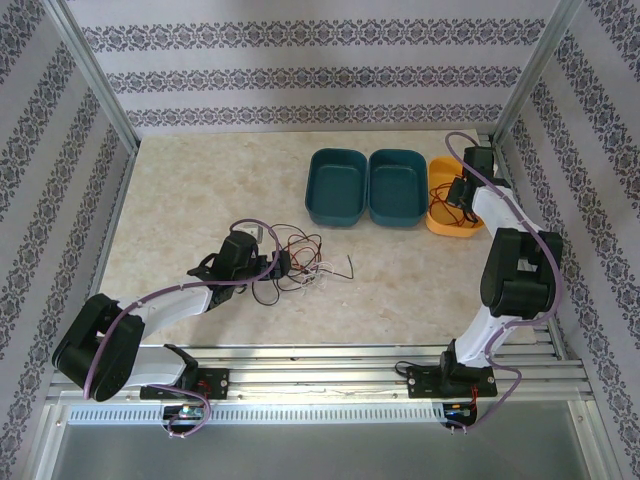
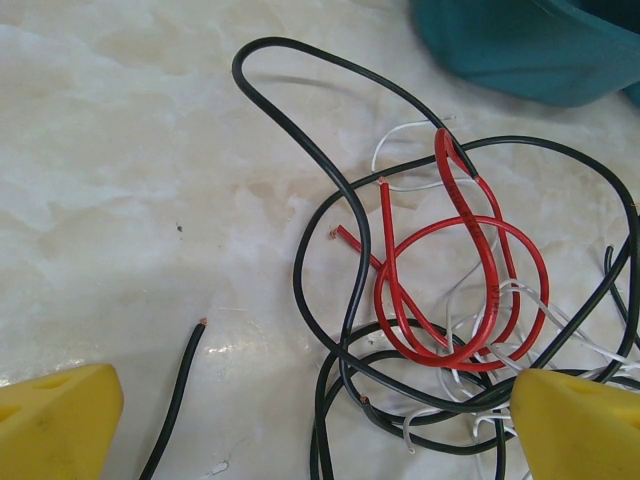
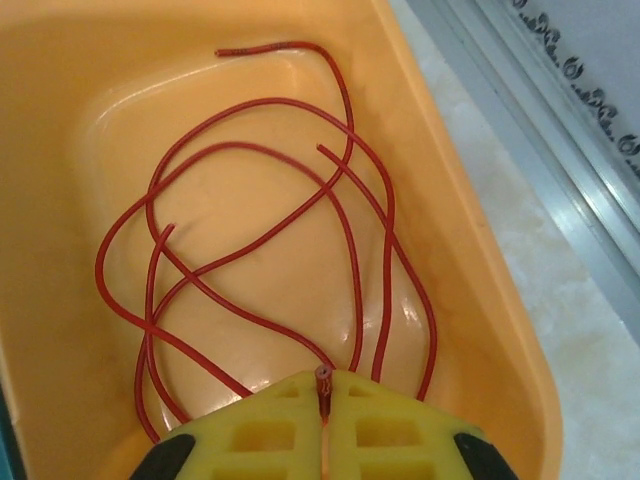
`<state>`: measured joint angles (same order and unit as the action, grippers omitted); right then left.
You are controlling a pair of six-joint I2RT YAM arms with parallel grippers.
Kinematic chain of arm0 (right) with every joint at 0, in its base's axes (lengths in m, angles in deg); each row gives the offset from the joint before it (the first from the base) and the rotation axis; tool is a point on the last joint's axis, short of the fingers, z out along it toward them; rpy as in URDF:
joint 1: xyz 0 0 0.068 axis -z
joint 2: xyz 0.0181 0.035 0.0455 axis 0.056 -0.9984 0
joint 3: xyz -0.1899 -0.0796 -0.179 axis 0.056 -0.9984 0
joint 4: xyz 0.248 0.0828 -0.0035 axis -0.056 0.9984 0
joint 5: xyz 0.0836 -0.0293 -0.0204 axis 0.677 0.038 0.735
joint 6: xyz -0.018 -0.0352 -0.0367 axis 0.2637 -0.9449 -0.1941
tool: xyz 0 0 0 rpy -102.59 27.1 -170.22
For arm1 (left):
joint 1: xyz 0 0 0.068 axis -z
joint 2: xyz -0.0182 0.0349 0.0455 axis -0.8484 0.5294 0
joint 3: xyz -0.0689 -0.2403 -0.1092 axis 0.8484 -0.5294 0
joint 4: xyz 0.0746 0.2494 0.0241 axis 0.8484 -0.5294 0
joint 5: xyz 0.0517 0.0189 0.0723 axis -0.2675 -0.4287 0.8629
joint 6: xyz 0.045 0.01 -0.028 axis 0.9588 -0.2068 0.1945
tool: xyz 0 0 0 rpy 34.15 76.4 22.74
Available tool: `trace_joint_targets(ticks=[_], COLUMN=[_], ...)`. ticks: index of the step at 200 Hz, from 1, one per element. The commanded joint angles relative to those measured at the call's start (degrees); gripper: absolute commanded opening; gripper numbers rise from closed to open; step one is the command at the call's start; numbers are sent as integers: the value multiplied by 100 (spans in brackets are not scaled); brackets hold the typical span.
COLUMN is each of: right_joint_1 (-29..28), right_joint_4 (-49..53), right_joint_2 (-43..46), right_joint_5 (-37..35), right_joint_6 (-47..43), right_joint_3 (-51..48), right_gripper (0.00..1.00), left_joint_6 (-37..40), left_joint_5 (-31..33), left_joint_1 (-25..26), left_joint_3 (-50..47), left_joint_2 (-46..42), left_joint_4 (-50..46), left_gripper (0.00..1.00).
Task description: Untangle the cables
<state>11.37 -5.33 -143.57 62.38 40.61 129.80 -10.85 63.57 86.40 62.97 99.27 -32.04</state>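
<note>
1. The cables [image 1: 300, 262], a loose tangle of black, red and white strands, lie on the table [image 1: 180, 190] near its middle. They are on the arms' side of two teal bins [image 1: 336, 190].
2. Seen from the left wrist, black loops ring the outside of the tangle and red curls sit at its centre. Thin white strands thread through on the right. Bare copper shows at several cut ends.
3. A black strand [image 2: 180, 395] has its cut end apart from the loops, on their left. The rest of it runs out of view.
4. The left gripper [image 2: 315, 400] is low over the table with its yellow fingers [image 2: 60, 420] wide apart. The near edge of the tangle lies between them. I cannot tell whether the right-hand finger touches the strands under it.
5. Red cables lie in loose, crossing loops on the floor of the orange bin [image 3: 470, 250]. There is more than one strand.
6. The right gripper [image 3: 322, 378] hangs over the orange bin. Its yellow fingers are pressed together on a red cable end.
7. The teal bins stand side by side, touching, toward the back right of the table. The orange bin sits against the right one.
8. Walls [image 1: 300, 60] with bands of dark floral pattern enclose the table.
</note>
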Motion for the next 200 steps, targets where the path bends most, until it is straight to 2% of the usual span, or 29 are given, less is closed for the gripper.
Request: trace_joint_targets(ticks=[1,39,68,115,167,182,200], right_joint_1=[74,197,317,362,302,240,109], right_joint_4=[98,173,301,225,255,276,349], right_joint_2=[-89,-99,-99,264,1367,1756,2231], right_joint_5=[184,194,291,507,790,856,871], right_joint_6=[98,168,244,213,193,228,249], right_joint_3=[-66,-100,-106,-313,-728,-881,-1054], right_gripper=[13,20,21,32,56,69,79], left_joint_6=[81,101,88,92,83,75,49], left_joint_5=[115,158,172,180,156,146,100], left_joint_1=[-76,-76,-76,-72,-76,-76,-76], left_joint_3=[-28,-52,-97,-108,-60,-37,-29], left_joint_2=[-131,-197,-253,-287,-341,-343,-361], left_joint_4=[-114,-149,-141,-145,-190,-193,-165], left_gripper=[99,99,99,99,99,99,99])
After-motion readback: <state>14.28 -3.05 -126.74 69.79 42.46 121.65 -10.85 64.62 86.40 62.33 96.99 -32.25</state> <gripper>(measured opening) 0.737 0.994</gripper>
